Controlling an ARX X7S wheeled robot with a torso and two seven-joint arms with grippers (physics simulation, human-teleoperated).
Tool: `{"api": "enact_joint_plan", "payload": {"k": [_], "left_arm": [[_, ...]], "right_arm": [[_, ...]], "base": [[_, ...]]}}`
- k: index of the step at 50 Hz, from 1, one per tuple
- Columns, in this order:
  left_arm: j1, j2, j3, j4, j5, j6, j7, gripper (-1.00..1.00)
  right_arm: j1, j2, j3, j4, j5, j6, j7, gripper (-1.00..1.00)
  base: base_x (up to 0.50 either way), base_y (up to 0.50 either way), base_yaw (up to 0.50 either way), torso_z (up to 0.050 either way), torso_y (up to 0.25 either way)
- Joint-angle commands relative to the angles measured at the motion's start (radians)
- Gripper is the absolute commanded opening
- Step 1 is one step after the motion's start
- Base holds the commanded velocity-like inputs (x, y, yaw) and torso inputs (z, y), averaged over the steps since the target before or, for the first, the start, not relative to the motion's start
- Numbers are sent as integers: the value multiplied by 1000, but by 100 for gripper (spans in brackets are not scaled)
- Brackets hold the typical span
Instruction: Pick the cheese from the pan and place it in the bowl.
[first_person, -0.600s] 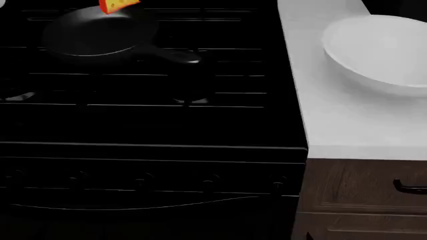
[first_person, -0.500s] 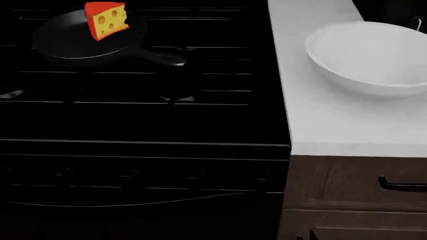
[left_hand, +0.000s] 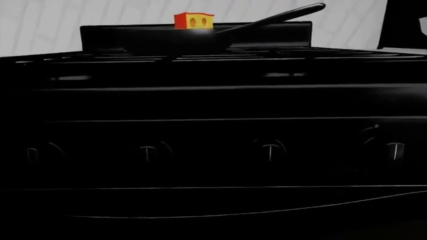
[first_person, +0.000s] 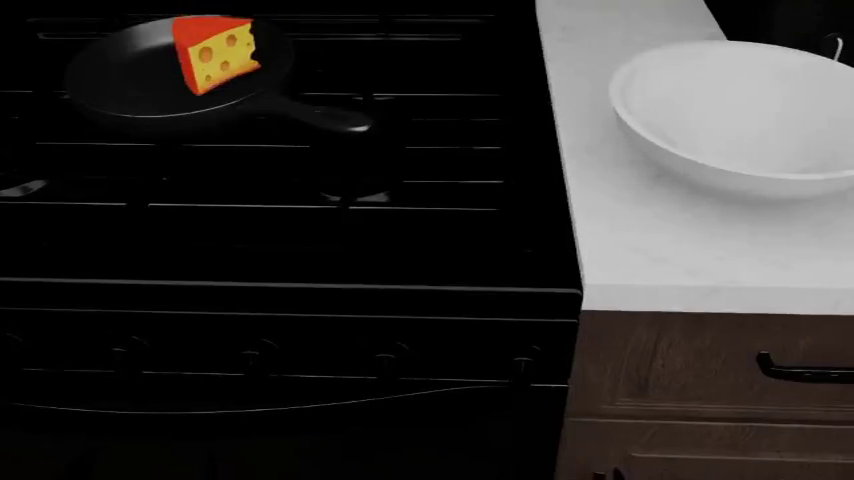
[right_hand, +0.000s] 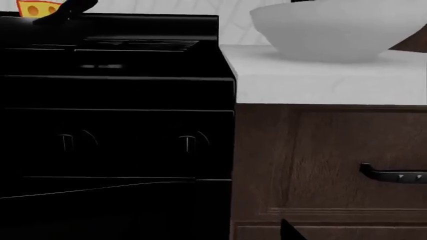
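The cheese (first_person: 214, 52), a small wedge with yellow holed sides and a flat red-orange top, sat inside the pan (first_person: 134, 85), toward its rim at about 1 o'clock. The pan was a round, matte black skillet resting on the dark grates of the stove (first_person: 280, 250), its short handle (first_person: 327, 117) reaching out toward 4 o'clock. In the head view the pan lay at about 10 o'clock and the bowl (first_person: 741, 110) at about 2 o'clock, well apart from each other. The bowl was wide, shallow and plain white, with smooth rounded sides, and it stood on the pale, faintly mottled table (first_person: 641, 230) just beside the stove's right edge. Below the table ran a brown wood-grain cabinet (first_person: 707, 380) with a dark bar handle (first_person: 801, 370). From the low left wrist view the cheese (left_hand: 193, 20) showed just above the pan's rim, and a row of round knobs (left_hand: 270, 150) crossed the stove's smooth black front. The right wrist view caught the bowl (right_hand: 340, 27) from the side on the table's edge. The right pincer's dark fingertips showed at the bottom edge of that view, set wide apart, but I could not make out the left pincer in any view, so I could not tell whether it stood wide or narrow.
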Motion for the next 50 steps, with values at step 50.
{"api": "enact_joint_plan", "payload": {"k": [50], "left_arm": [[-1280, 6, 70, 390, 1302, -1615, 1250, 100]], "right_arm": [[1563, 251, -140, -262, 459, 1553, 345, 100]], "base": [[0, 0, 0, 0, 0]]}}
